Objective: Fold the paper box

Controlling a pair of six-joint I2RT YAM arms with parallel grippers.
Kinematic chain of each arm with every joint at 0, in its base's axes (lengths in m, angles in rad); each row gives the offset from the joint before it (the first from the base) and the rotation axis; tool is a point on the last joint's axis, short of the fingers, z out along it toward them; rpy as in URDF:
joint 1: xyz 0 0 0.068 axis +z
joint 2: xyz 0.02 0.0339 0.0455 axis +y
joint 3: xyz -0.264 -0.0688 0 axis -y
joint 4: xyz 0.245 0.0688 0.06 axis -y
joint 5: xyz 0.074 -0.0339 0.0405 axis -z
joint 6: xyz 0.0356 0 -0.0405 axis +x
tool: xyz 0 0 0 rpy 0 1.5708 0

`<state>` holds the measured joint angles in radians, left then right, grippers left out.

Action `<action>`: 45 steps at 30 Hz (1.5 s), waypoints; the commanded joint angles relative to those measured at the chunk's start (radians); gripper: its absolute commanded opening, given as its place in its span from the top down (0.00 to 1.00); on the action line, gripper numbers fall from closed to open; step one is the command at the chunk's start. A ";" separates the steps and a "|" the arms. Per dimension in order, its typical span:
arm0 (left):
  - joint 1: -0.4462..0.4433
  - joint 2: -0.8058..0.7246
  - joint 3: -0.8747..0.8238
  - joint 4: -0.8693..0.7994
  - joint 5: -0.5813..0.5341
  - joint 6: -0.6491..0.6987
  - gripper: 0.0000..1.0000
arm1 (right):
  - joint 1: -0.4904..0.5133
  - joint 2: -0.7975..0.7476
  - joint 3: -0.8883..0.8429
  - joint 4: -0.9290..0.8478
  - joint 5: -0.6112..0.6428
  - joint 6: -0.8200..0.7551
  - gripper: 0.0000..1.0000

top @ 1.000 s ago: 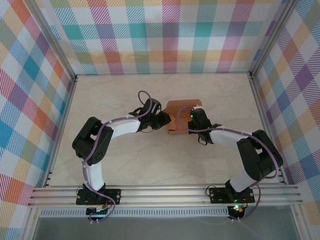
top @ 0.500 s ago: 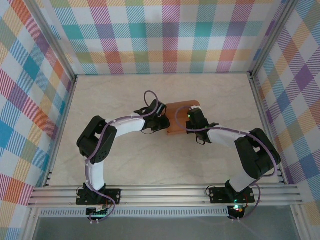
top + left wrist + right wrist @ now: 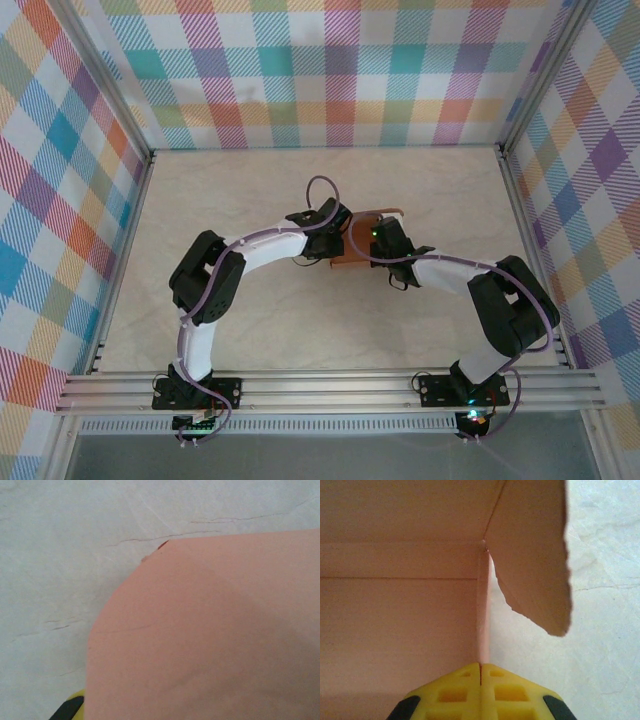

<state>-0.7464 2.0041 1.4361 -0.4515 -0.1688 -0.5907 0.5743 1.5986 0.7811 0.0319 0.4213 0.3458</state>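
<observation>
The table (image 3: pixel 250 320) has a pale cream top that looks like marble, with thin dark veins in it. On it lies the box (image 3: pixel 357 248), made of salmon-orange card. The box is half open: one panel rests on the top, a wall stands up from it, and a rounded flap (image 3: pixel 535 555) hangs beside this wall. Some veins (image 3: pixel 165 536) run just beyond a cut corner of the box. Well nearer than the box, a metal rail (image 3: pixel 330 385) runs along the table's edge.
</observation>
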 commanded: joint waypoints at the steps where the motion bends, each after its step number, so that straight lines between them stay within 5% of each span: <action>1: -0.012 0.028 0.016 -0.126 -0.130 0.058 0.85 | 0.023 0.007 0.019 -0.045 -0.004 0.117 1.00; 6: -0.015 0.032 0.019 -0.105 -0.088 0.041 0.78 | 0.062 0.013 0.020 -0.054 -0.027 0.204 1.00; 20: -0.025 0.105 0.037 -0.143 -0.151 0.057 1.00 | 0.107 0.033 0.067 -0.109 -0.025 0.284 1.00; 27: -0.027 0.102 0.038 -0.167 -0.213 0.067 1.00 | 0.107 0.033 0.078 -0.120 -0.023 0.285 1.00; 32: -0.026 0.056 0.012 -0.119 -0.135 0.055 0.75 | 0.106 0.037 0.094 -0.148 -0.002 0.269 1.00; 45: 0.023 -0.163 -0.094 -0.032 0.037 0.014 0.49 | 0.105 0.047 0.138 -0.230 0.037 0.234 0.97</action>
<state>-0.7315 1.9217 1.3705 -0.4938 -0.2031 -0.5739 0.6731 1.6302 0.8875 -0.1654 0.4747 0.5877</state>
